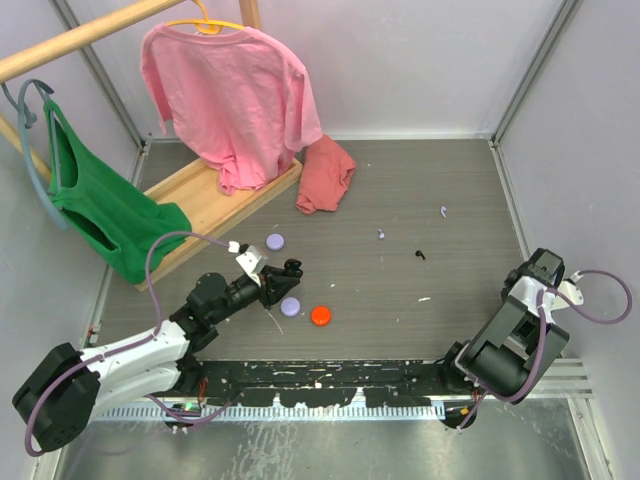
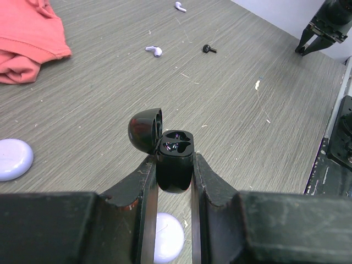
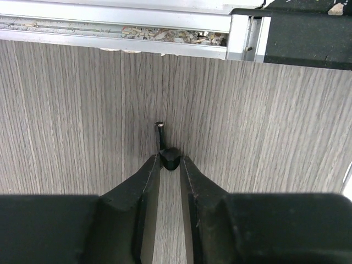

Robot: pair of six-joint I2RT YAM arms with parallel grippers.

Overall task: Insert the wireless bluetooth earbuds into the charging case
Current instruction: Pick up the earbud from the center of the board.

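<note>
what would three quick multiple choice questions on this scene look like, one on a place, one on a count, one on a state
1. Where is the black charging case?
A) between the left fingers
B) in a drawer
C) on the floor

2. How many lavender earbuds lie loose on the table?
A) one
B) two
C) four

3. How is the case's lid?
A) shut
B) swung open
C) missing

Answers:
1 A: the left wrist view shows both fingers clamped on the case's sides.
2 B: two small lavender pieces lie apart from each other, beyond the case.
3 B: the lid tilts back and the hollow inside shows.
</note>
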